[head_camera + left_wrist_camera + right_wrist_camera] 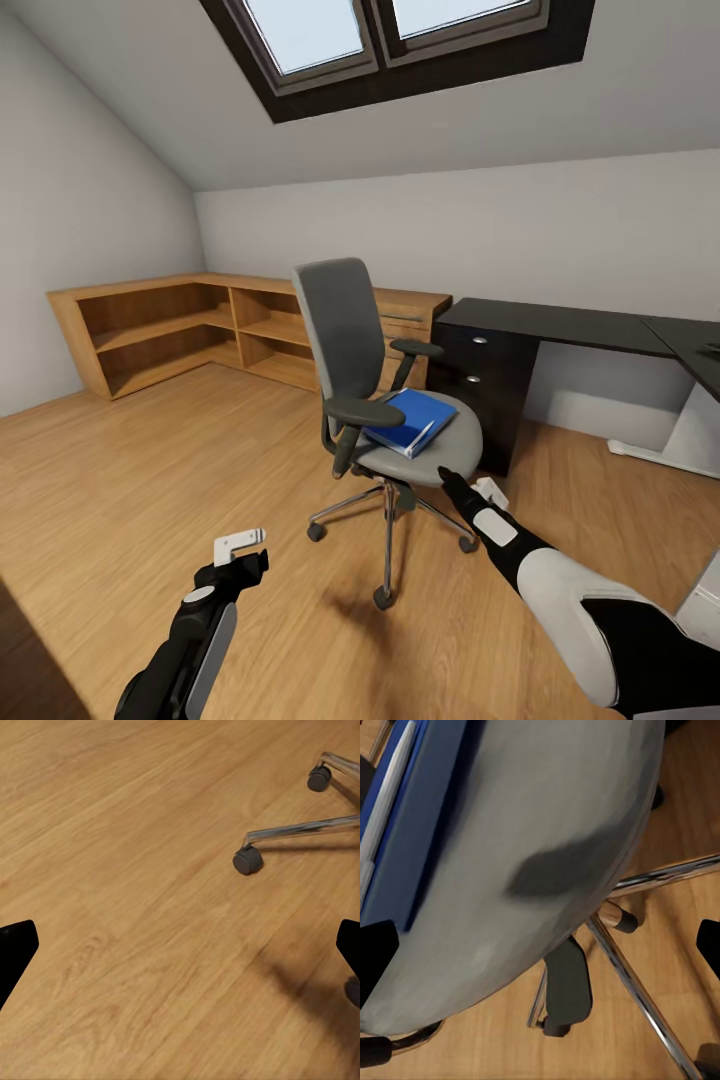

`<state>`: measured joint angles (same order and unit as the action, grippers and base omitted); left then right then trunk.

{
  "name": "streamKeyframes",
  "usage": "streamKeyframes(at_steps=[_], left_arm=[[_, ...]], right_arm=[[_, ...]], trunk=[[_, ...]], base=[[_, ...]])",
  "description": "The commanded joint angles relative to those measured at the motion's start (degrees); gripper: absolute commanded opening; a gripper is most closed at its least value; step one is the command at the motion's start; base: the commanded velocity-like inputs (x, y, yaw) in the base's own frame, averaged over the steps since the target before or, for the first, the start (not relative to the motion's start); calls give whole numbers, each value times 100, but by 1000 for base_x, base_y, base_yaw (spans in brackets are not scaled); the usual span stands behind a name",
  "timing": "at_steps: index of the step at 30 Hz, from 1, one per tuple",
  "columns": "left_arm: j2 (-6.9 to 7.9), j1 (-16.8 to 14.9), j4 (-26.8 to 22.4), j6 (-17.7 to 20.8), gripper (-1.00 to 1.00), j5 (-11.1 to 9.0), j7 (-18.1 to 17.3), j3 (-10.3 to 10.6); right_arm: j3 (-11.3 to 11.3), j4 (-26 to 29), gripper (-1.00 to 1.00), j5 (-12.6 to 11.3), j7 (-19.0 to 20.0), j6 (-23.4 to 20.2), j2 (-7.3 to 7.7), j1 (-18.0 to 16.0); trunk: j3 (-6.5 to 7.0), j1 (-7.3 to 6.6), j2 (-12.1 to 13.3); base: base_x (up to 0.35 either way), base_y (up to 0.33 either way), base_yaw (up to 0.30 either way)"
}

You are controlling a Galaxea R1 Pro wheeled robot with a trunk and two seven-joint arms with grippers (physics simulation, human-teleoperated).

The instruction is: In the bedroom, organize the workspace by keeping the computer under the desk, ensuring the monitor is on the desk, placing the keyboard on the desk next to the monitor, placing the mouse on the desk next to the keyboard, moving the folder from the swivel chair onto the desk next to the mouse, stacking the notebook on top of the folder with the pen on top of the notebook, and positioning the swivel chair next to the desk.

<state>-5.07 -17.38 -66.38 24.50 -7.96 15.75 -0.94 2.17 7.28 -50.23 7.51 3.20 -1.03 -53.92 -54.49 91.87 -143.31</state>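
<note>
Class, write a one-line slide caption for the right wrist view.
Right end effector above the swivel chair seat edge, blue folder lying on it.

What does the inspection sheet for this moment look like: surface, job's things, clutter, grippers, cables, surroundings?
Surface: the desk has a glossy black top with a dark drawer unit; the stretch in view is bare except for a small dark item cut off at the picture's right edge.
Job's things: the folder, blue, lies on the seat of the swivel chair, which stands on the wooden floor in front of the drawer unit.
Clutter: nothing seen.
Grippers: the left gripper hangs open over the floor, holding nothing; the right gripper is open at the seat's front edge, short of the folder.
Cables: nothing seen.
Surroundings: light-wood shelving along the walls, skylight in the sloped ceiling.
</note>
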Motion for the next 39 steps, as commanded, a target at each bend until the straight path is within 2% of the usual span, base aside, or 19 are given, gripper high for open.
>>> streamKeyframes(at_steps=[1, 9, 14, 33, 39], left_arm=[[-3, -2, -8, 20, 100, -60, 33, -3], [-3, -2, -7, 20, 100, -62, 28, 6], [-3, -2, 0, 20, 100, -65, 25, 6], [-3, -2, 2, 20, 100, -65, 24, 6], [-3, -2, 2, 20, 100, -65, 31, 6]], right_arm=[[23, -12, 100, -23, 37, 18, -2, -5], [22, -16, 100, -26, 57, 7, -11, 4], [22, -16, 100, -25, 58, 12, -56, 5], [24, -16, 100, -22, 60, 21, -68, 6], [26, -16, 100, -22, 58, 22, -112, 5]], trunk=[[-6, -1, -3], [-6, -1, -3], [-6, -1, -3], [-6, -1, -3], [-6, -1, -3]], base=[[0, 0, 0], [109, 0, 0], [231, 0, 0], [305, 0, 0], [90, 0, 13]])
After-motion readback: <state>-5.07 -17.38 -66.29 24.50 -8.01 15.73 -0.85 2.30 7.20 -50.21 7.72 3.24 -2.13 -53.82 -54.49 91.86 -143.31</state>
